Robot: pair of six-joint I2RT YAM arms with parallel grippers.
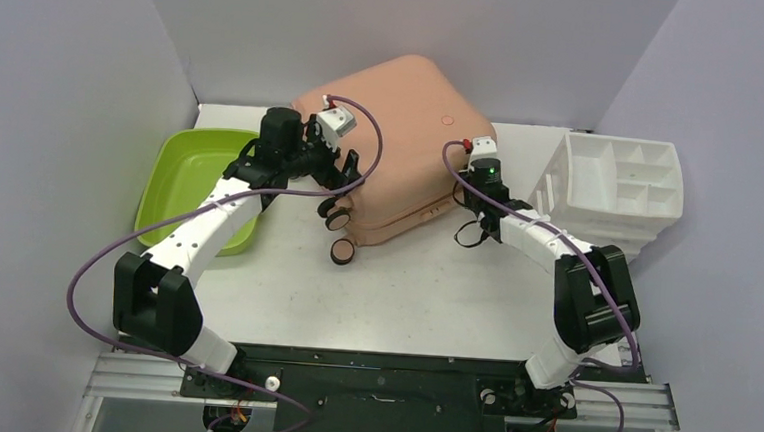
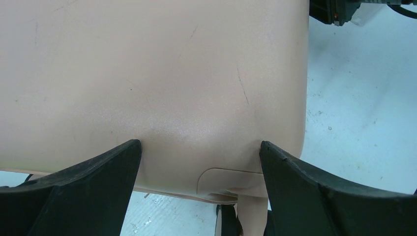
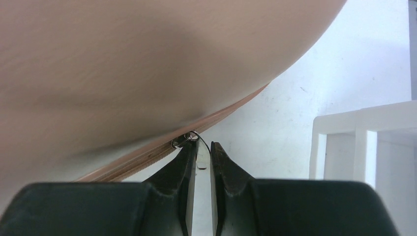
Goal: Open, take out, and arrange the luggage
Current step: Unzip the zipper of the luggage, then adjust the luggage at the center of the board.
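Your luggage (image 1: 403, 137) lies closed on the counter (image 1: 403, 297). Your left tool (image 2: 199, 144), spread wide, sits at the shell near the luggage's wheeled end, probably to brace it. At the luggage's opposite side, your right tool (image 3: 201, 146) is pinching the zipper pull (image 3: 183, 141), placed to drag the seam open.

Nothing legible — the logo (image 1: 448, 121) on the luggage (image 1: 402, 157) is too small.
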